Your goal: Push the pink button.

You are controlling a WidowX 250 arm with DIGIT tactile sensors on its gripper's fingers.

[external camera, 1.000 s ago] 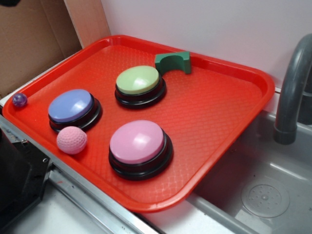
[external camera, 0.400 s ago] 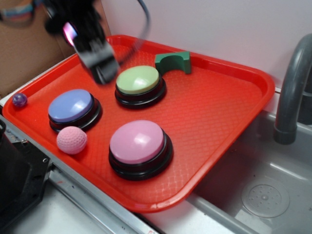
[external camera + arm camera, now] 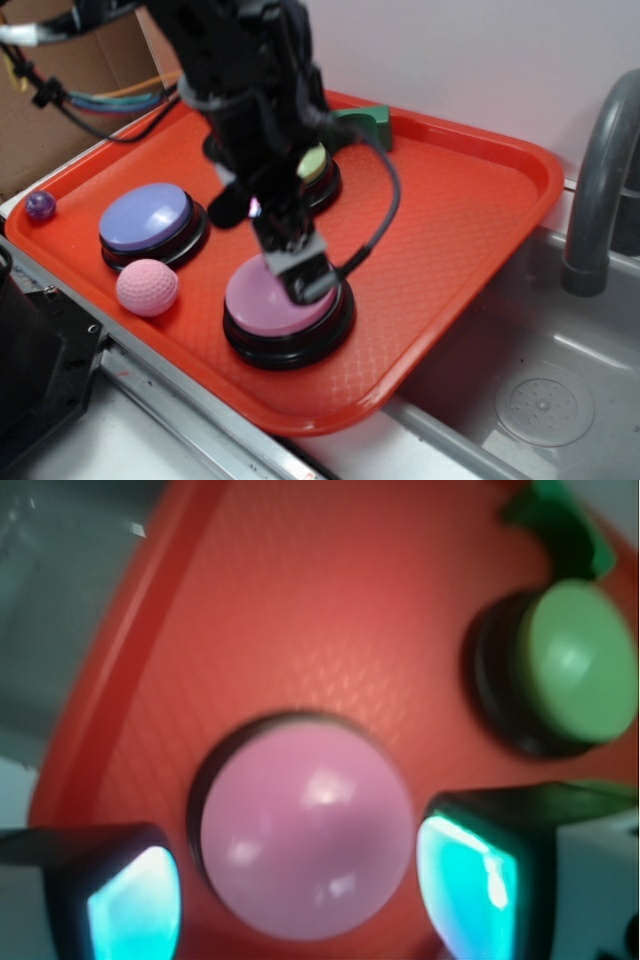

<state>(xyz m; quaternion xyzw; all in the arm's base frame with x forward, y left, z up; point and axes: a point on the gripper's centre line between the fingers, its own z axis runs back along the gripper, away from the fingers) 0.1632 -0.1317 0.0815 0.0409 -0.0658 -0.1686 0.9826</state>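
The pink button (image 3: 252, 302), a glossy pink dome on a black round base, sits at the front of the red tray (image 3: 460, 210). My gripper (image 3: 300, 276) points down right over the dome's top; I cannot tell whether it touches. In the wrist view the pink button (image 3: 305, 825) fills the gap between my two widely spread fingers (image 3: 135, 905), so the gripper (image 3: 298, 888) is open and holds nothing. The black arm hides the button's rear edge.
On the tray are a blue-lilac button (image 3: 145, 215), a green button (image 3: 318, 165) half hidden by the arm, a pink dimpled ball (image 3: 147, 287) and a green block (image 3: 368, 118). A small purple ball (image 3: 40, 205) lies in the tray's left corner. A sink with a grey faucet (image 3: 600, 180) lies to the right.
The arm came into view from the upper left, swept across the tray and dropped down over the pink button. The things on the tray have not moved.
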